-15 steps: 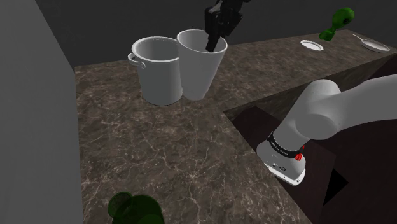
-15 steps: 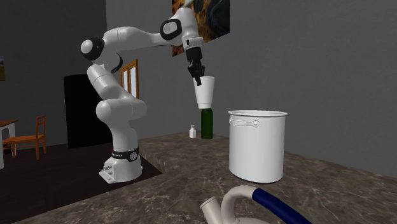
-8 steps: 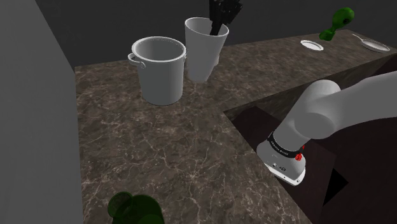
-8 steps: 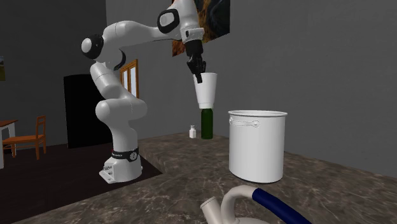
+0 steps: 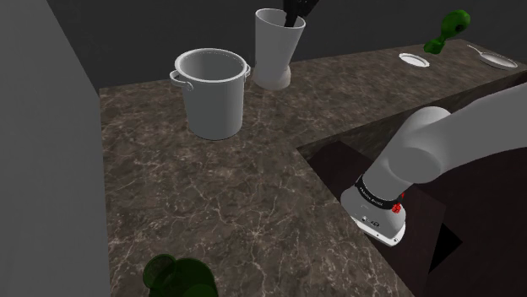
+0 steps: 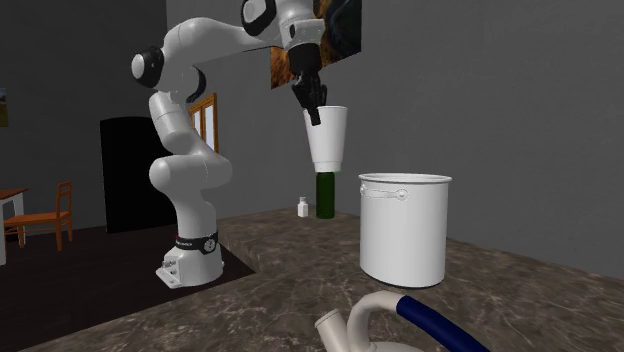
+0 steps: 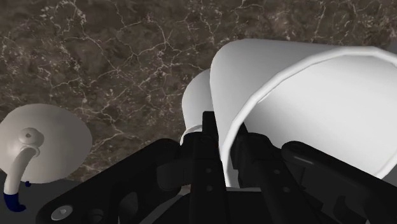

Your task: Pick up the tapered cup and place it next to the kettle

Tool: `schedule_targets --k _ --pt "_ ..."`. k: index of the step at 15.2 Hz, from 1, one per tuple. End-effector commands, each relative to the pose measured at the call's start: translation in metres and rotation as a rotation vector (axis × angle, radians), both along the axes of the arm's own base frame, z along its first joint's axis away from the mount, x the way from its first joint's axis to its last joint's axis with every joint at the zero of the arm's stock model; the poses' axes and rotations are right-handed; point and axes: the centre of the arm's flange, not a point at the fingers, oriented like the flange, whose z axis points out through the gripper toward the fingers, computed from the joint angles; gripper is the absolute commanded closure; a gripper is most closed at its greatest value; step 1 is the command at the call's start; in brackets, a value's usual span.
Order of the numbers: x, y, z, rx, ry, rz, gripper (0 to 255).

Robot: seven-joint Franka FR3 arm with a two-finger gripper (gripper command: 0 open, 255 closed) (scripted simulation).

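Observation:
The tapered cup [image 5: 274,52] is plain white and hangs in the air, well above the dark marbled counter [image 5: 211,194]. My black gripper [image 5: 292,12] is shut on its rim, one finger inside the cup and one outside. In the second exterior view the cup [image 6: 326,135] hangs from the gripper [image 6: 313,106], higher than the big pot's rim. The kettle [image 6: 372,322] is white with a blue handle and stands at the counter's near edge in that view. The wrist view has the cup [image 7: 305,95] clasped between the fingers and the kettle [image 7: 38,143] far below.
A large white pot [image 5: 211,93] with side handles stands on the counter, just to the shoulder view's left of the cup. A green bottle [image 6: 325,195] and a small white shaker [image 6: 302,208] stand further back. Plates [image 5: 414,59] lie at the far right. A grey wall [image 5: 42,169] bounds the left.
The gripper has lifted the cup higher and carried it away from the pot, toward the shoulder view's right. Its hold on the rim is unchanged.

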Motion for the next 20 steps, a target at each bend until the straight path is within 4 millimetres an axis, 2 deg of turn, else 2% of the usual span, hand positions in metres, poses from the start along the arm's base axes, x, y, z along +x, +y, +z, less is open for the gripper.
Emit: schedule_targets --k 1,14,15,20 --pt "0.015 -0.023 -0.002 -0.001 0.0 0.001 255" --pt "0.107 -0.167 -0.001 -0.001 0.0 0.001 255" --pt "0.118 -0.184 -0.001 -0.001 0.0 0.001 255" --pt "0.118 -0.184 -0.028 -0.001 0.0 0.001 255"
